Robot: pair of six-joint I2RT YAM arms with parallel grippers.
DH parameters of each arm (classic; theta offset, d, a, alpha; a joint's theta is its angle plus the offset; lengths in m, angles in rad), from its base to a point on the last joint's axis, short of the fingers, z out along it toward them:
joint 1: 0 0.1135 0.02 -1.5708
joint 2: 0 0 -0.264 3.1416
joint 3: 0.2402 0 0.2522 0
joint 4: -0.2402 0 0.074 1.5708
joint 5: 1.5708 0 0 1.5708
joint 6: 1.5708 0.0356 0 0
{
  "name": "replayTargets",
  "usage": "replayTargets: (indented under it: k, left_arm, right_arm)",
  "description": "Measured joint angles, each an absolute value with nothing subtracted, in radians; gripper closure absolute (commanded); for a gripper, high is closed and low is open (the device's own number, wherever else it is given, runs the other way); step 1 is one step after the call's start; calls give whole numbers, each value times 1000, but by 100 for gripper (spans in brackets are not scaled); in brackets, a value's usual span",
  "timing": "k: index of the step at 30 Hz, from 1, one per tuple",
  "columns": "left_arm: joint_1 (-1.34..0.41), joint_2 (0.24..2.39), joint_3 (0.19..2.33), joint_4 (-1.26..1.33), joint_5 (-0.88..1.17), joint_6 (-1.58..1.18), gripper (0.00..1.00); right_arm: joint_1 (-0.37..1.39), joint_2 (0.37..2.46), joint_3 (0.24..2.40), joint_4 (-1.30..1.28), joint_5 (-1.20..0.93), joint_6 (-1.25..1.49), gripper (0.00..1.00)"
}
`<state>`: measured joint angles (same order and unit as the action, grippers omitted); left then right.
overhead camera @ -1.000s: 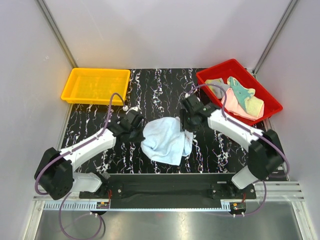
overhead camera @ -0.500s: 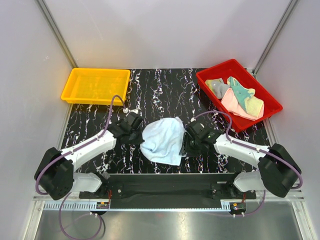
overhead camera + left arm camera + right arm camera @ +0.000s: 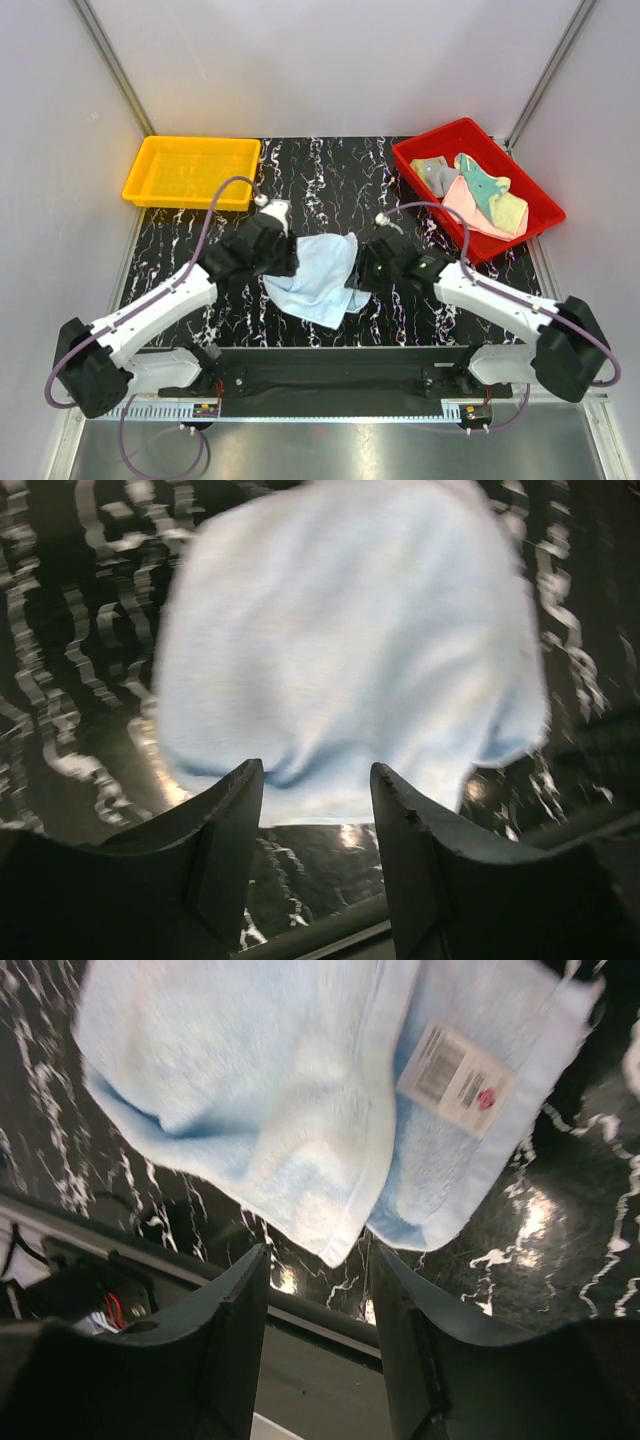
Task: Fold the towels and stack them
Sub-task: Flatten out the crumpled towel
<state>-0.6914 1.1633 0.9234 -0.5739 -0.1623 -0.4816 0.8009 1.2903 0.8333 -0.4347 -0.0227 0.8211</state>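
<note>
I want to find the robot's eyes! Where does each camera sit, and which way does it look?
Top camera: above and behind the robot, looking down at the table, yellow tray, red tray and light blue towel; left arm and right arm show.
Left wrist camera: on the left arm, looking past its left fingers at the towel.
Right wrist camera: on the right arm, looking past its right fingers at the towel and its tag.
Shared: all three see that towel.
</note>
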Motion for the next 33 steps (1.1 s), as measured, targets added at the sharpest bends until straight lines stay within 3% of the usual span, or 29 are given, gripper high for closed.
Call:
replayTargets:
  k: [6,14,33]
  left_arm:
    - [-936,1180,853,-468,-155,-456,55]
    - [-1206,1462,913,-410,-258,-434,59]
    - [-1299,1692,955,-398,-359,-521,58]
  right_arm:
    - [616,1216,861,-477,7,786,49]
    - [434,1217,862,-501,-28,720,49]
    - [392,1154,836,-503,-73,684,48]
